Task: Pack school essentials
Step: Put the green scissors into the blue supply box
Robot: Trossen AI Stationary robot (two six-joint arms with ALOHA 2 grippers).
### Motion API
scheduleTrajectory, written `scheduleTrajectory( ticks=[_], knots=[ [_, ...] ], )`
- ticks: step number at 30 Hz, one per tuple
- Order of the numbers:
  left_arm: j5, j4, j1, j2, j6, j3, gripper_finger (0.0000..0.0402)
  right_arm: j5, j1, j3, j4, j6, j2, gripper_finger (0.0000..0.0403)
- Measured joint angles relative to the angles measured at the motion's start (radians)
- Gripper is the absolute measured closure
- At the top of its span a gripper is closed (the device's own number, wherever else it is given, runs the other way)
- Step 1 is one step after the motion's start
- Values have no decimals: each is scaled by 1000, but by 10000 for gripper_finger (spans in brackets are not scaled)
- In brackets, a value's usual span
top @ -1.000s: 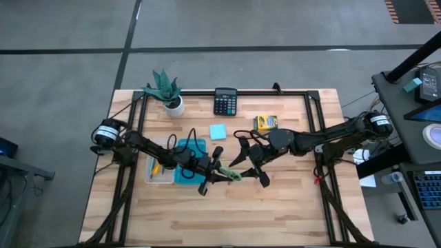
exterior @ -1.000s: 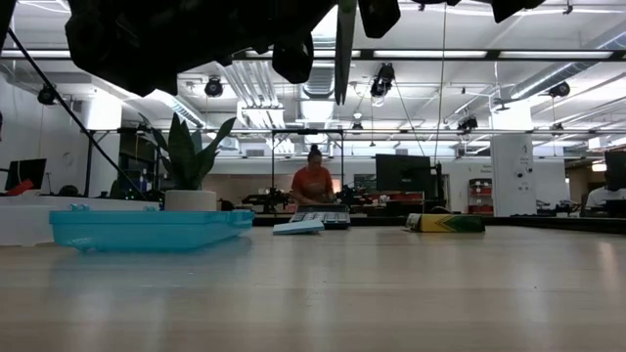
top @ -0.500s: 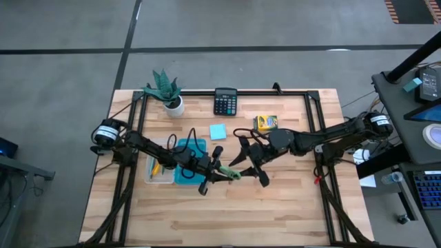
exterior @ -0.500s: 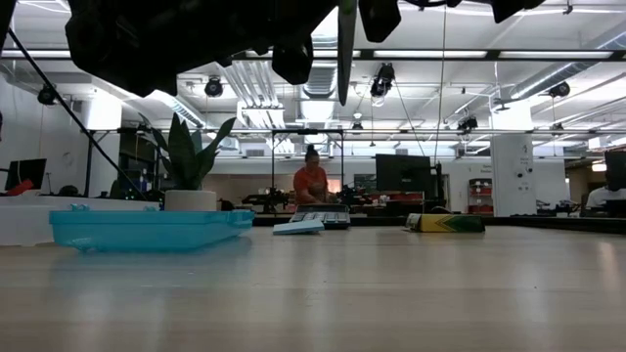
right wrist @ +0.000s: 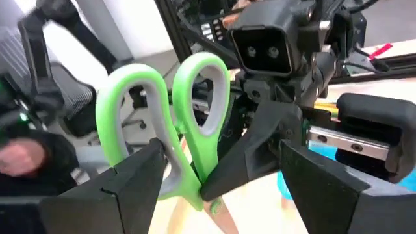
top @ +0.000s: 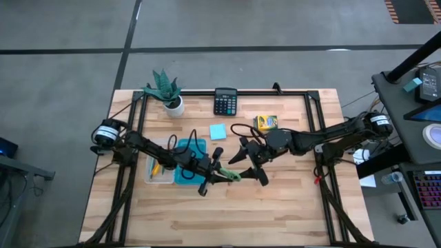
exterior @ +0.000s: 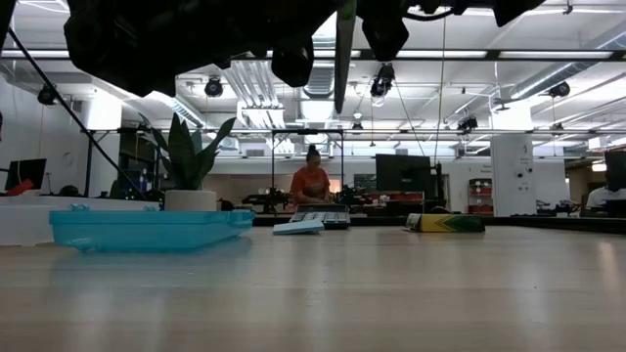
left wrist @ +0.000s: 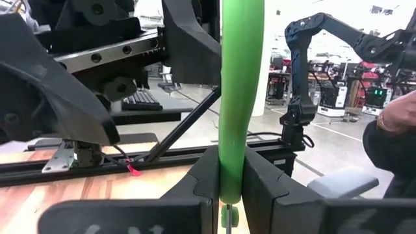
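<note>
Hidden/cut off: in the low view both arms are cropped at the top edge, only the scissors (exterior: 344, 44) blade hangs down clear of the table; the handles are out of frame there. In the high view the scissors (top: 233, 174) are mostly covered by the two grippers, just a green bit shows. Contents of the clear box (top: 158, 170) at 9 o'clock are hard to make out, some yellow inside; count unclear.

Left gripper (left wrist: 224, 188) clenched on the scissors' green handle, held above mid-table. Right gripper (right wrist: 218, 179) at 3 o'clock of it, fingers spread either side of the two handle loops (right wrist: 162, 110), not gripping them.

Counts: 1 scissors, 1 teal lid (top: 187, 162) lying beside the clear box, 1 light-blue sticky-note pad (top: 218, 131) toward 12 o'clock, 1 yellow crayon box (top: 265, 122) at 1 o'clock, 1 calculator (top: 225, 101) at the far edge, 1 potted plant (top: 165, 90) at 11 o'clock. Two people (exterior: 313, 182) in the room behind, small.
</note>
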Motion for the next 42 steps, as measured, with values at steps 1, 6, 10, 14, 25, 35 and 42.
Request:
scheduleTrajectory(
  ticks=[1, 6, 10, 14, 25, 35, 42],
  knots=[
    [5, -3, 0, 0, 0, 0, 382, -1, 0, 0, -14, -19, 0, 118],
    [18, -2, -2, -8, -10, -2, 382, -1, 0, 0, -45, -134, 0, 122],
    [25, -4, -2, -11, -10, -2, 382, -4, -3, 1, -42, -185, -2, 120],
    [27, -7, -2, -13, -11, -6, 382, -7, -13, 1, -69, -187, -5, 121],
    [29, -34, -2, -48, -37, -18, 382, -5, -22, -1, -170, -148, -55, 136],
    [-286, -627, -8, -276, -137, -4, 382, 252, -26, 0, -526, -129, -213, 150],
    [-604, -1256, -9, -508, -435, 36, 382, 492, -26, -1, -722, -103, -279, 156]
  ],
)
